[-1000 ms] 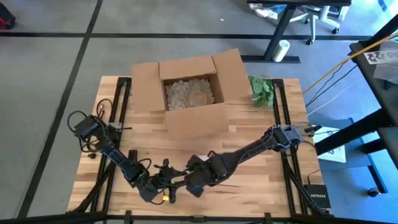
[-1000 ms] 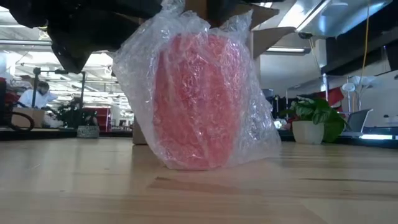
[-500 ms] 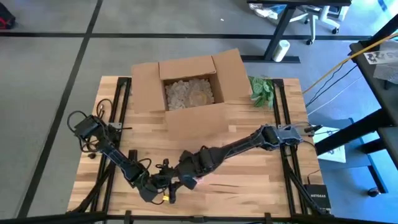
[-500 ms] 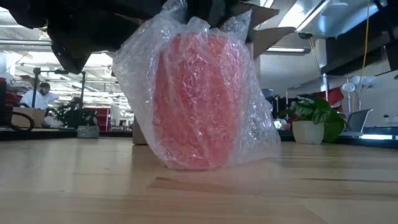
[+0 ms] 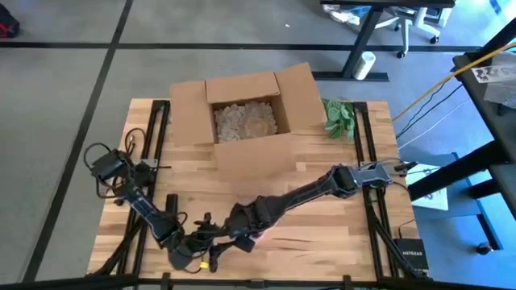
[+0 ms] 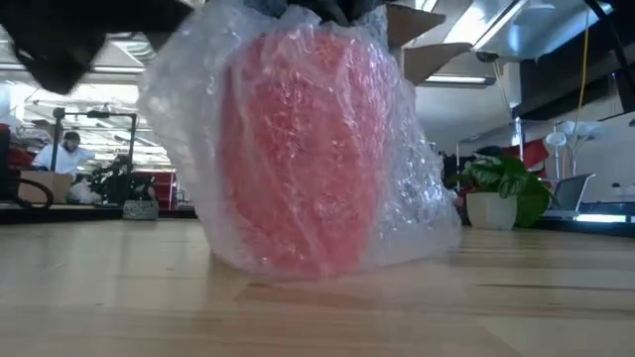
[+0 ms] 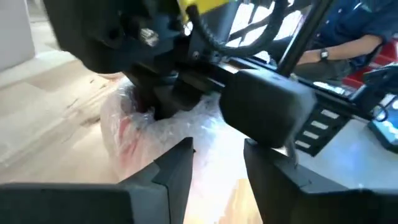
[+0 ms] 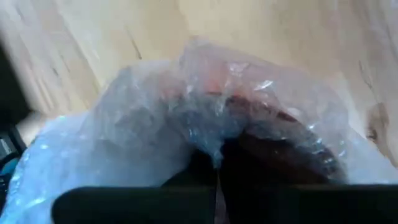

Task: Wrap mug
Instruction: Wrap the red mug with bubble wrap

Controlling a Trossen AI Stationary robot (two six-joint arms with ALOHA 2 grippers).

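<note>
A red mug stands near the table's front edge, wrapped in clear bubble wrap, its base on the wood. In the high view only a pink patch of it shows beside my right gripper, which is over the mug and shut on the wrap gathered at its top. My left gripper is open just left of the mug, near the front edge, its fingers pointing at the wrap with nothing between them. My right gripper pinches the gathered bubble wrap above the mug's mouth between its two fingers, coming from above and pointing down. The wrap is bunched there in several layers and spreads loosely down the mug's sides. The mug stays upright with its base on the table.
An open cardboard box with pale filler stands at the far middle of the table. A small potted plant is at the far right. A person sits in the room beyond. Bare wood lies to the right of the mug.
My right gripper has gone toward the table's left and near edges, still shut on the wrap, and the wrapped mug has slid along with it, staying upright. My left gripper has drawn back toward the near left.
</note>
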